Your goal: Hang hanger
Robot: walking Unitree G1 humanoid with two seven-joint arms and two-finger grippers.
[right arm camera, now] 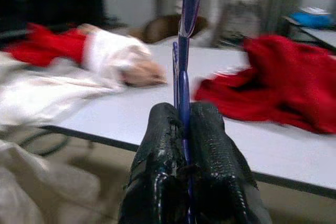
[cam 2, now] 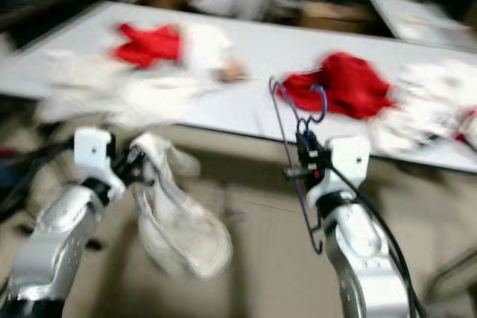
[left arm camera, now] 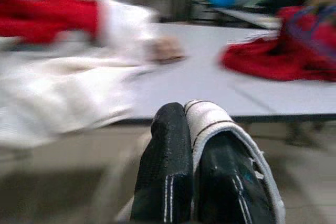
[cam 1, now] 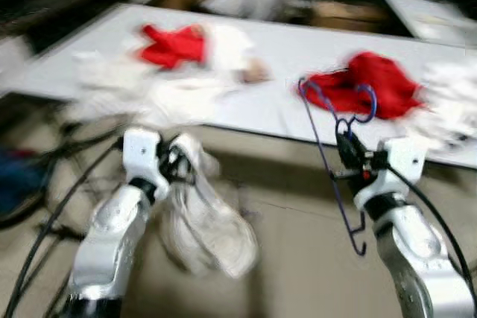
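My right gripper (cam 1: 349, 145) is shut on a thin blue wire hanger (cam 1: 326, 156), held upright in front of the white table (cam 1: 276, 102); its hook curls near a red garment (cam 1: 369, 86). In the right wrist view the blue hanger (right arm camera: 185, 51) runs up between the two closed black fingers (right arm camera: 160, 150). My left gripper (cam 1: 173, 160) is shut on a white garment (cam 1: 205, 217) that hangs down toward the floor. The left wrist view shows white cloth (left arm camera: 210, 121) pinched between the fingers (left arm camera: 165, 166). The pictures are blurred.
On the table lie a heap of white clothes (cam 1: 141, 91), a red and white garment (cam 1: 186, 44) at the left, and more white clothes (cam 1: 451, 102) at the right edge. Black cables (cam 1: 52, 214) hang at my left. A second table (cam 1: 425, 9) stands behind.
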